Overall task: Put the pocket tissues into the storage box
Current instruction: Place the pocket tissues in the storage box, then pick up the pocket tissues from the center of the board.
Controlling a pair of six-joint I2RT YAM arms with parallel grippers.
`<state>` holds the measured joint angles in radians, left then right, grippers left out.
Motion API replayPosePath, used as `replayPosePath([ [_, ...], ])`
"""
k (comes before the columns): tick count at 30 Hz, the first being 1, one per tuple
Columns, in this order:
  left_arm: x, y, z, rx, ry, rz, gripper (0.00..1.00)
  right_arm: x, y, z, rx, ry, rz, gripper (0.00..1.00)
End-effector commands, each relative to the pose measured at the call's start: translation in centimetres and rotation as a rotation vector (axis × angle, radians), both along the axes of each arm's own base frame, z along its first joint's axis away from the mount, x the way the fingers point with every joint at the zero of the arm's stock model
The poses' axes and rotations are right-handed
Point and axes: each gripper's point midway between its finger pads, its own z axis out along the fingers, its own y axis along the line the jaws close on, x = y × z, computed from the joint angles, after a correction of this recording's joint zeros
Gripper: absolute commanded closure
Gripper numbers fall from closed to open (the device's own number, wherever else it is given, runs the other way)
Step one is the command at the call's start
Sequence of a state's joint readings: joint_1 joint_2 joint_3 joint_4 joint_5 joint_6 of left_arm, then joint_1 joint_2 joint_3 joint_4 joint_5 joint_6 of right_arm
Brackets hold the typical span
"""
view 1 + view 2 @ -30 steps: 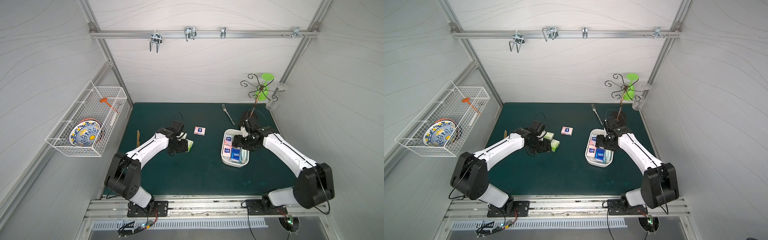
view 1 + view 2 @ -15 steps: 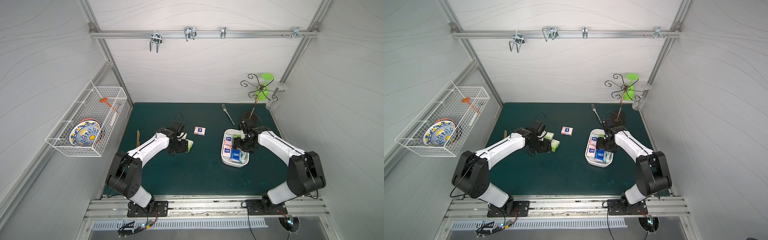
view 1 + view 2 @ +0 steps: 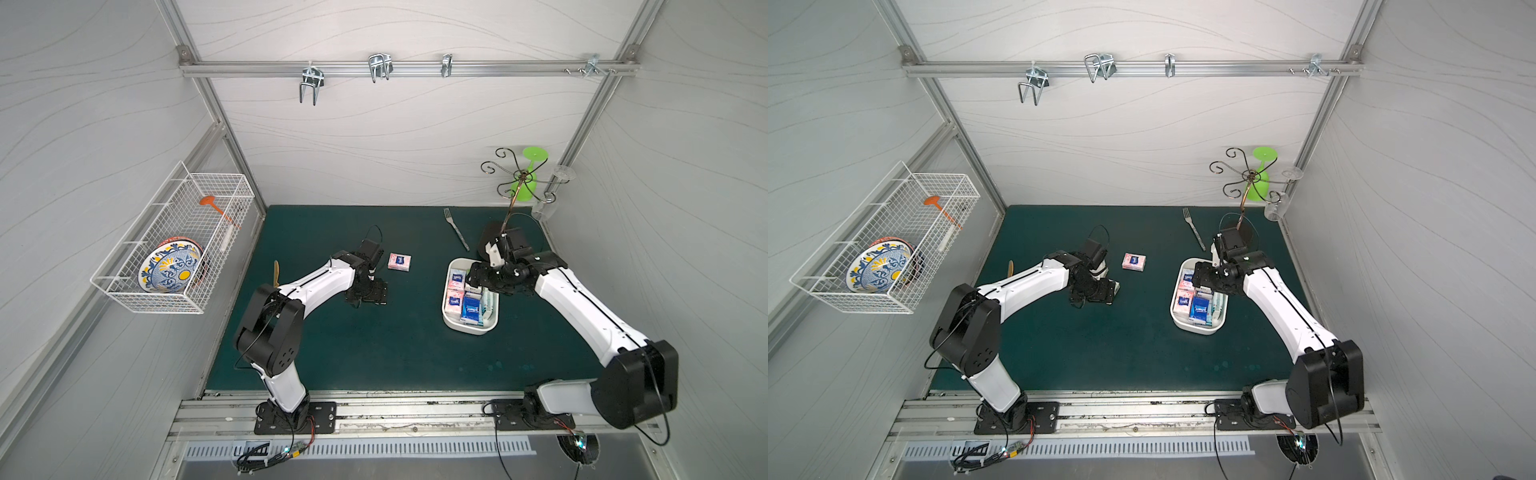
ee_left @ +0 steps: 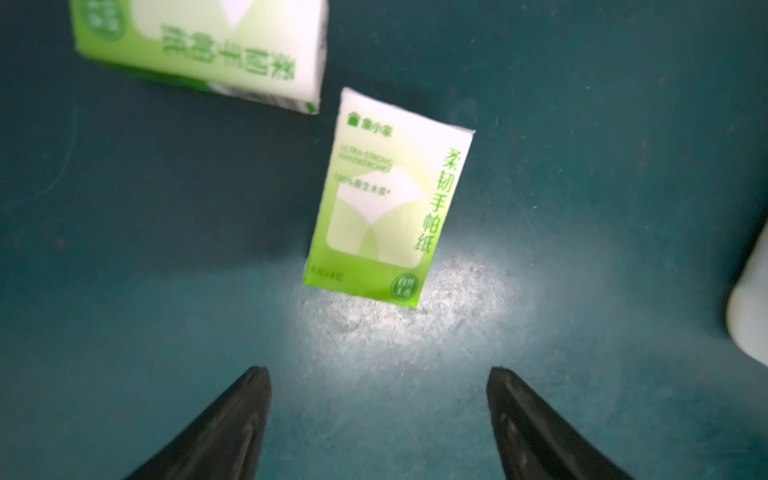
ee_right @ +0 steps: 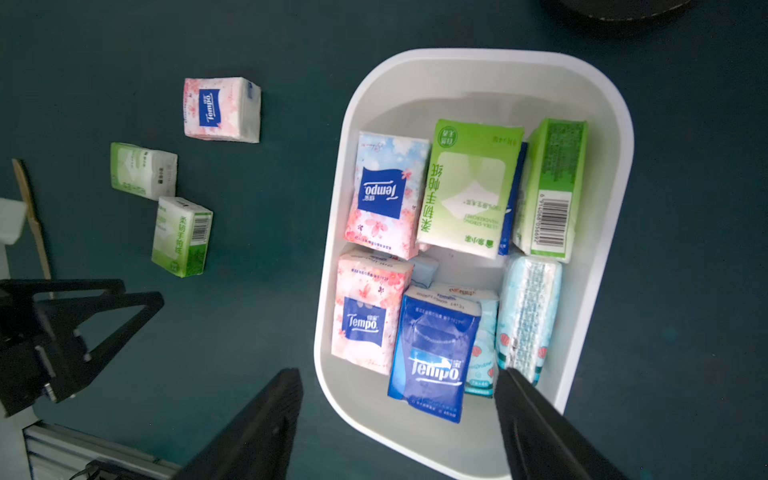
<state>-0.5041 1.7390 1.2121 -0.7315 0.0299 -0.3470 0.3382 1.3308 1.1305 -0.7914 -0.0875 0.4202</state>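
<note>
**While both arms hang open, three packets lie outside the box**

Though the white box (image 5: 602,104) by the right arm holds most of the tissue packets, three lie loose on the green desk (image 3: 395,353). Inside the box I count two pink packets (image 5: 386,195), a green one lying flat (image 5: 469,187), another green one on its edge (image 5: 548,187), two dark blue ones (image 5: 436,353) and two light blue ones (image 5: 528,311), packed close together. The right fingers (image 5: 536,432) are spread wide with nothing between them, hanging over one end of the box.

Out on the desk, a pink packet (image 3: 399,262) lies alone between the two arms. Two green packets sit close by the left arm: one (image 4: 378,208) directly ahead of the left fingers (image 4: 232,419), the other (image 4: 208,45) just beyond it, apart from it. Those fingers are also wide apart and empty, above the bare desk.

A fork (image 3: 456,228) lies behind the box, and a wire basket (image 3: 174,232) on the side wall holds a painted plate (image 3: 172,270).
</note>
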Motion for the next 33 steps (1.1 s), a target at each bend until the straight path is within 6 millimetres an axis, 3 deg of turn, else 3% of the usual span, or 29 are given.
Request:
replayPosePath([
  [1,2.5,-0.9,0.0,0.031,-0.065,-0.054,0.14,-0.9,-0.1,0.4,0.008,0.024,0.002,0.2],
  [9,5.0,-0.7,-1.9,0.142,-0.068,-0.121,0.13,-1.1,-0.2,1.6,0.027,-0.018,0.004,0.19],
  [14,5.6,-0.5,-3.2,0.182,-0.057,-0.136,0.13,-1.2,-0.4,1.3,0.013,-0.014,0.01,0.18],
  [20,5.7,-1.0,-4.0,0.157,-0.052,-0.136,0.23,-1.4,-0.3,1.0,0.012,-0.004,0.012,0.19],
  [23,5.7,-1.4,-3.8,0.134,-0.06,-0.145,0.41,-1.4,-0.4,1.0,0.011,-0.003,0.011,0.19],
  [25,5.7,-1.6,-3.6,0.123,-0.061,-0.144,0.47,-1.4,-0.2,1.0,0.018,-0.003,0.016,0.19],
  [28,5.4,-1.9,-2.6,0.093,-0.066,-0.135,0.49,-1.4,0.9,1.0,0.073,0.007,0.051,0.19],
  [33,4.0,-3.3,1.1,-0.04,-0.085,-0.118,0.48,-1.5,4.7,1.2,0.233,0.035,0.153,0.19],
])
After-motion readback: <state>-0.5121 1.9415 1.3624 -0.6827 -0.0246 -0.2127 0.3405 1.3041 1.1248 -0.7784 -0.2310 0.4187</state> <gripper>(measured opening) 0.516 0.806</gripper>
